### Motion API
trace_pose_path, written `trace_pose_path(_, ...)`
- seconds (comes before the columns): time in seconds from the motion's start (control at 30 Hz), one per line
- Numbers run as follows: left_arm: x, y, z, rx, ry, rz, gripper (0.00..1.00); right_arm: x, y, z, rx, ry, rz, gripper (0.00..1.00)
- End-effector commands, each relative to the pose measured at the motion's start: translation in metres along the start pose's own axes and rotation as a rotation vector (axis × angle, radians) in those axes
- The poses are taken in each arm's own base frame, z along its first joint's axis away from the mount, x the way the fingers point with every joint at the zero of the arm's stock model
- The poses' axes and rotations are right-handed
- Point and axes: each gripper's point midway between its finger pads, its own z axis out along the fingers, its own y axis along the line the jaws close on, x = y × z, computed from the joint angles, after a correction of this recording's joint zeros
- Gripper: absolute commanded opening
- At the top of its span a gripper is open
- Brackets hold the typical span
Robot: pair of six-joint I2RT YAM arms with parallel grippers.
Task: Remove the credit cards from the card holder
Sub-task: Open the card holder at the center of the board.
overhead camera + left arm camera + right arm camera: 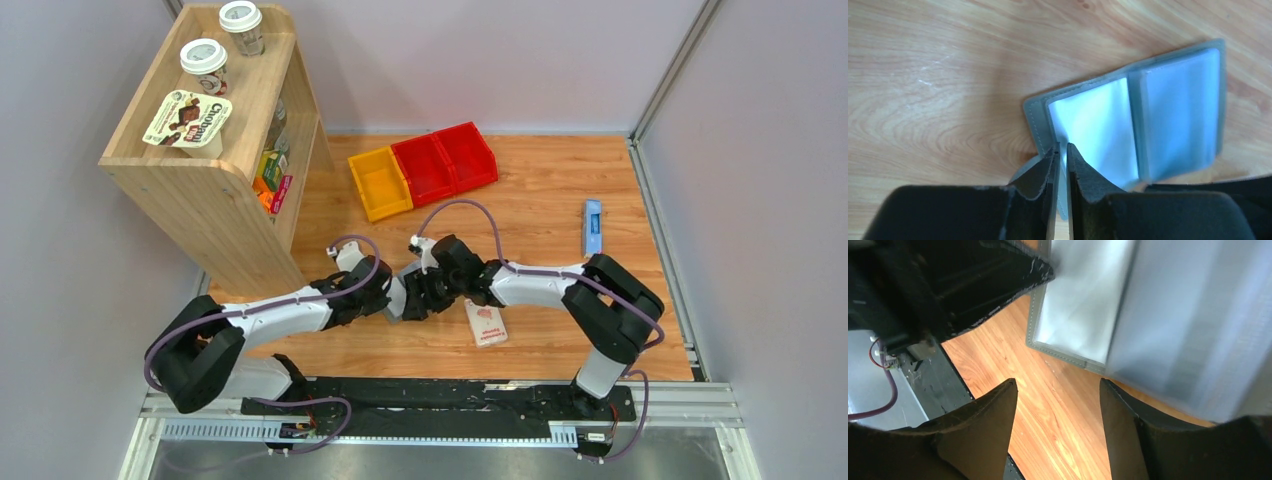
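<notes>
The grey card holder (pixel 1148 115) lies open on the wooden table, its pale blue-grey pockets facing up. My left gripper (pixel 1062 147) is shut on the near edge of one of its leaves. In the right wrist view the card holder (pixel 1083 305) is just beyond my right gripper (pixel 1058 385), which is open and empty above bare wood. In the top view both grippers meet over the holder (pixel 397 298) at the table's middle front. I see no credit cards; what is inside the pockets cannot be told.
A white-and-pink packet (pixel 487 323) lies just right of the grippers. A small blue object (pixel 592 226) lies at the right. A yellow bin (pixel 380 182) and red bins (pixel 445 160) stand at the back. A wooden shelf (pixel 215 140) stands at the left.
</notes>
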Motion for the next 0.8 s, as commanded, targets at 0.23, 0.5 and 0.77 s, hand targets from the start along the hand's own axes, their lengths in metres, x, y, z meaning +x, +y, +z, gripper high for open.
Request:
trace_pose_path(0.23,0.027,0.031,0.001,-0.051,0.074,0.007,0.17,-0.07,-0.03,-0.056,0.189,-0.26,0.025,0.65)
trace_pose_path(0.5,0.033,0.035,0.002,-0.055,0.098,0.009,0.16,-0.075,-0.04,-0.042,0.187,-0.216,0.039,0.65)
trace_pose_path(0.77,0.039,0.036,0.001,-0.05,0.118,0.008,0.15,-0.07,-0.046,-0.025,0.175,-0.171,0.059,0.64)
